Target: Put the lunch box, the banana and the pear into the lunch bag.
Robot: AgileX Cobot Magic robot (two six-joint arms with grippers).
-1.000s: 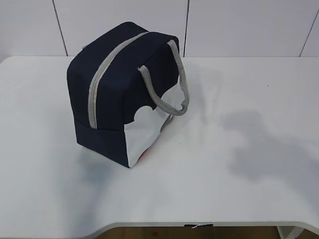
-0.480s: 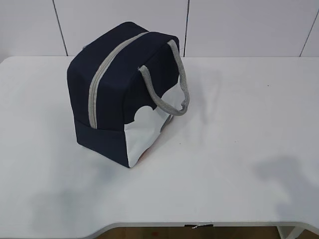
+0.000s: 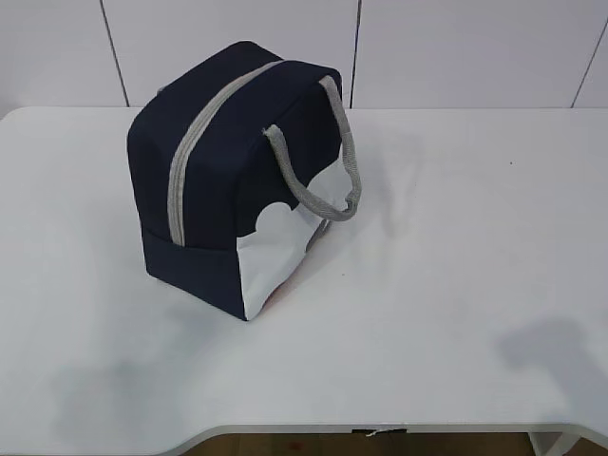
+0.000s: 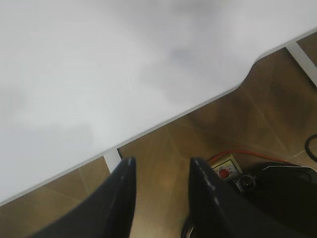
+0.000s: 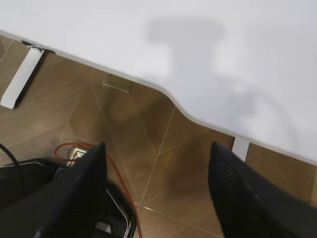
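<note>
With the lunch bag (image 3: 237, 176) zipped shut on the table (image 3: 456, 285) and no food visible, you probably stand at the finish. Both grippers, left (image 4: 159, 186) and right (image 5: 157, 173), hang spread and empty past the table edge, so verify contents.

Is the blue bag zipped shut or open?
Shut. The bag stands upright, and its grey zipper runs closed over the top with no gap or lining showing.
</note>
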